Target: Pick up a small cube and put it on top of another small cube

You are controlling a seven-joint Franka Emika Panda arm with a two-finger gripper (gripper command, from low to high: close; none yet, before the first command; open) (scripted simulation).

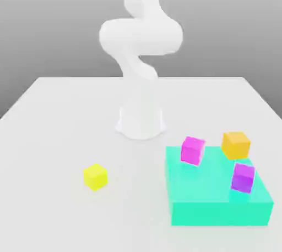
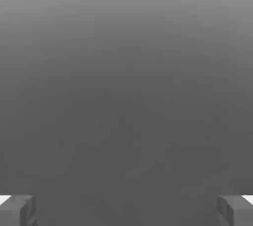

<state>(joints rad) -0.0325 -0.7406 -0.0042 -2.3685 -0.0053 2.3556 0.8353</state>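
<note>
On the white table (image 1: 60,113), toward the exterior view's left, we find the small yellow cube (image 1: 95,176) sitting alone, well apart from everything else. Nothing touches it, and we judge the pick as not yet begun.

Moving rightward, the white arm (image 1: 140,58) rises from its base near the table's middle, folded upward out of the frame. From the hand view, the two fingertips (image 2: 17,210) sit at opposite edges of the picture with nothing between them, so we record the gripper (image 2: 126,210) as spread wide and empty.

Further right lies a teal slab (image 1: 209,207). On or just at it we see a magenta cube (image 1: 192,150) tilted near the far corner, a purple cube (image 1: 243,177) tilted near the right edge, and an orange cube (image 1: 236,144) beside the slab's far right corner; whether the orange one rests on the slab or behind it we cannot tell.

Risks as we judge them:
- Confusing orange with yellow, given the similar hue and size.
- The magenta and purple cubes look tilted, so a cube set on either would likely slide off.
- Descent off-centre could nudge the yellow cube instead of straddling it.
- Long carry across the table to the cluster: a shallow grip may let the cube slip.
- Releasing near the crowded slab risks knocking neighbours.
</note>
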